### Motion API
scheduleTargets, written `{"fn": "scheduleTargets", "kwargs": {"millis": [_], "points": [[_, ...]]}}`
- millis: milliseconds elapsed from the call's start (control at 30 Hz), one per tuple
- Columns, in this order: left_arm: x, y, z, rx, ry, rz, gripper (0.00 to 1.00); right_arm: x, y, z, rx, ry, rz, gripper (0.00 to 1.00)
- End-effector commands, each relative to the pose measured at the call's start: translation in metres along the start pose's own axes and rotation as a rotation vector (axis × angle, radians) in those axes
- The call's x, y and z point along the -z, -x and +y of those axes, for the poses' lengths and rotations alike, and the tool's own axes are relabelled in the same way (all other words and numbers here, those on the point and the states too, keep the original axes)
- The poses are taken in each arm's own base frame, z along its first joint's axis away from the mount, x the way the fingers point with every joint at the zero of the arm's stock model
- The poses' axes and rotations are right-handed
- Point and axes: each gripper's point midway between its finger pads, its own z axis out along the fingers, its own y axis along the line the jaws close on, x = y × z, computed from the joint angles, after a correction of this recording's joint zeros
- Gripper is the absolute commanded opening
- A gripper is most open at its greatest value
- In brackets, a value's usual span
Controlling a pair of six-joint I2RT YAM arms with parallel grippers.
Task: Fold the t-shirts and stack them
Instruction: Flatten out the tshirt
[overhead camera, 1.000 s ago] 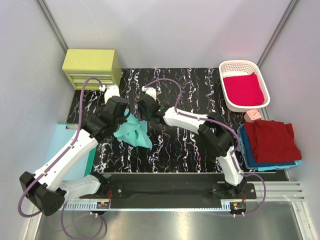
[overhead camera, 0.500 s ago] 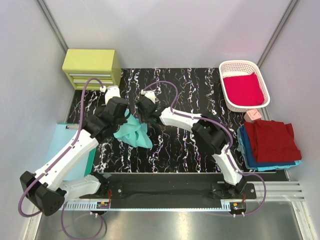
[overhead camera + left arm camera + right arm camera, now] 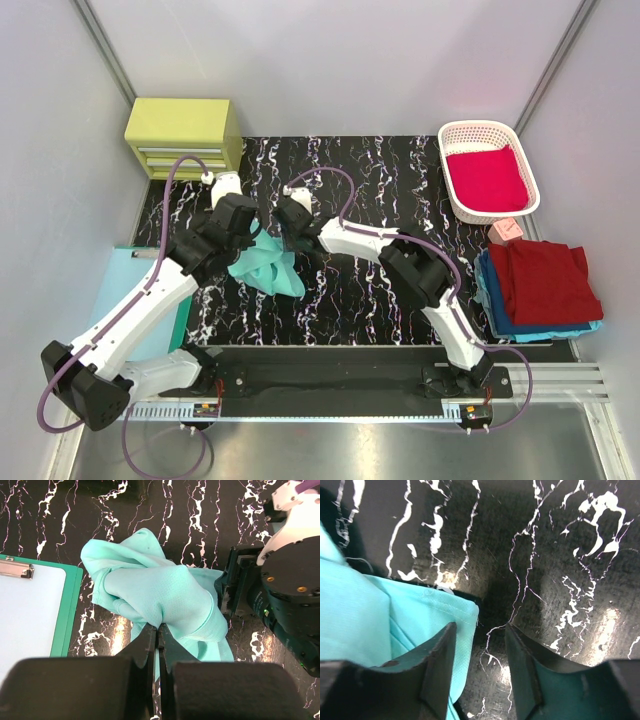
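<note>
The mint-teal t-shirt (image 3: pixel 268 268) is bunched on the black marbled mat (image 3: pixel 360 190). My left gripper (image 3: pixel 158 628) is shut on a fold of it (image 3: pixel 155 592), lifting the cloth into a hump. My right gripper (image 3: pixel 481 630) is open just above the mat, its left finger over a hemmed corner of the shirt (image 3: pixel 455 612); part of that corner lies between the jaws. In the top view it (image 3: pixel 292 240) sits at the shirt's right edge, close to the left gripper (image 3: pixel 248 238). A dark red shirt (image 3: pixel 540 280) lies on a blue one (image 3: pixel 495 300) at the right. A crimson shirt (image 3: pixel 487 178) fills the white basket (image 3: pixel 452 135).
A green-edged pale blue clipboard (image 3: pixel 30 615) lies left of the mat (image 3: pixel 125 290). A yellow-green drawer box (image 3: pixel 182 133) stands at the back left. A small pink object (image 3: pixel 508 229) sits between basket and shirt pile.
My right gripper has come down, closer to the mat. The left gripper and the shirt have barely moved.
</note>
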Motion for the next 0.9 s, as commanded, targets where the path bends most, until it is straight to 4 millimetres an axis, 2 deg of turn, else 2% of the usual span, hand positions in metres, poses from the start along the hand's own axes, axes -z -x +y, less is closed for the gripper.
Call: {"fn": "scheduleTargets", "kwargs": {"millis": [0, 100, 200, 433, 600, 700, 733, 800, 833, 867], "points": [[0.000, 0.009, -0.004, 0.030, -0.020, -0.035, 0.00, -0.006, -0.004, -0.005, -0.007, -0.012, 0.009, 0.48], [0.000, 0.008, -0.004, 0.029, -0.020, -0.034, 0.00, -0.008, -0.008, -0.006, 0.000, -0.009, 0.022, 0.43], [0.000, 0.009, -0.004, 0.030, -0.020, -0.035, 0.00, -0.007, -0.010, -0.005, 0.002, -0.007, 0.026, 0.33], [0.000, 0.011, -0.004, 0.029, -0.018, -0.037, 0.00, -0.005, -0.011, -0.015, -0.005, -0.029, 0.027, 0.00], [0.001, 0.012, -0.002, 0.031, -0.012, -0.045, 0.00, 0.005, 0.000, -0.031, -0.011, -0.068, -0.003, 0.00], [0.008, 0.022, 0.005, 0.035, 0.006, -0.079, 0.00, 0.032, 0.033, -0.053, -0.033, -0.106, -0.076, 0.00], [0.012, 0.031, 0.008, 0.043, 0.017, -0.102, 0.00, 0.053, 0.063, -0.071, -0.078, -0.119, -0.131, 0.00], [0.018, 0.041, 0.015, 0.043, 0.032, -0.131, 0.00, 0.079, 0.099, -0.096, -0.115, -0.162, -0.210, 0.00], [0.022, 0.052, 0.021, 0.058, 0.050, -0.156, 0.00, 0.107, 0.136, -0.120, -0.152, -0.186, -0.281, 0.00], [0.024, 0.057, 0.024, 0.063, 0.059, -0.166, 0.00, 0.121, 0.152, -0.133, -0.164, -0.212, -0.319, 0.00]]}}
